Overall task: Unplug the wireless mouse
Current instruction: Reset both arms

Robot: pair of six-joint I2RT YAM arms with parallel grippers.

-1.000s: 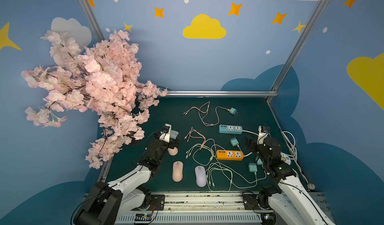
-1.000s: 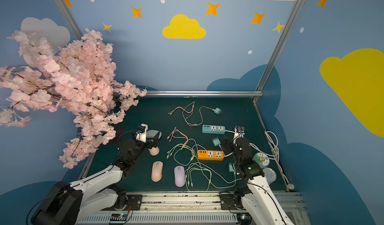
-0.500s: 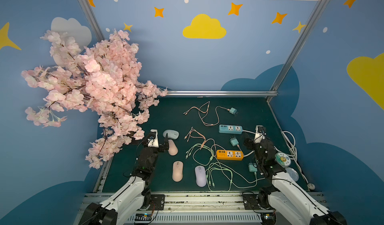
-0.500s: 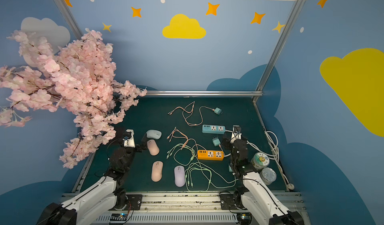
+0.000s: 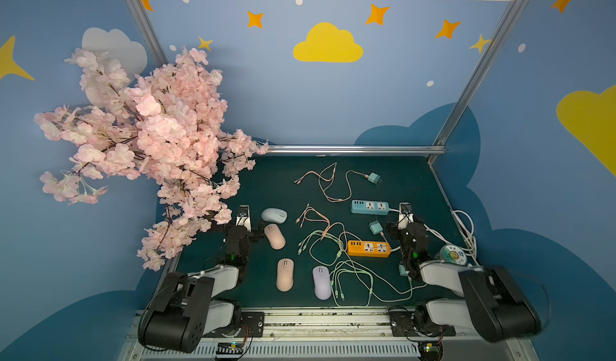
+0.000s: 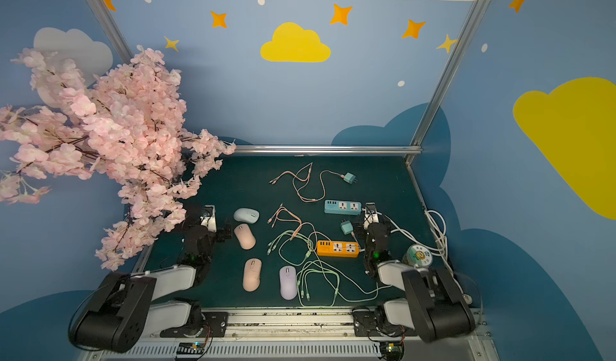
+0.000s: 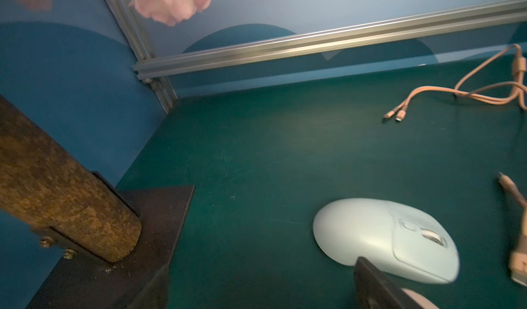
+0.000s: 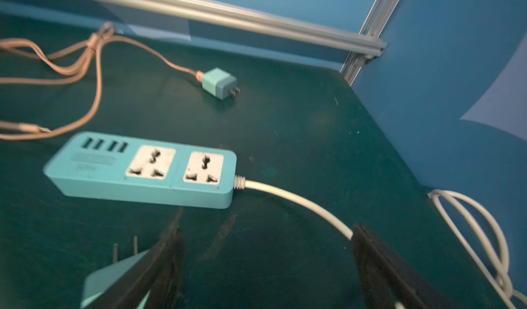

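Several wireless mice lie on the green mat: a light blue mouse (image 5: 274,215) (image 7: 382,236), a pink mouse (image 5: 275,236) just in front of it, a second pink mouse (image 5: 285,274) and a lilac mouse (image 5: 322,282). I see no cable plugged into any of them. My left gripper (image 5: 239,232) (image 7: 262,293) stands open just left of the nearer pink mouse, with nothing between its fingers. My right gripper (image 5: 405,227) (image 8: 268,264) is open and empty over bare mat, right of a teal charger (image 5: 375,226).
A blue power strip (image 8: 142,170) and an orange power strip (image 5: 368,248) lie mid-right among loose pink cables (image 5: 320,216) and green cables (image 5: 333,259). The blossom tree's trunk (image 7: 57,196) stands by my left gripper. White cords (image 5: 465,229) hang at the right edge.
Both arms have bent more at the elbow. My left gripper has moved left but is still beside the light blue and pink mice. My right gripper has drawn in slightly.
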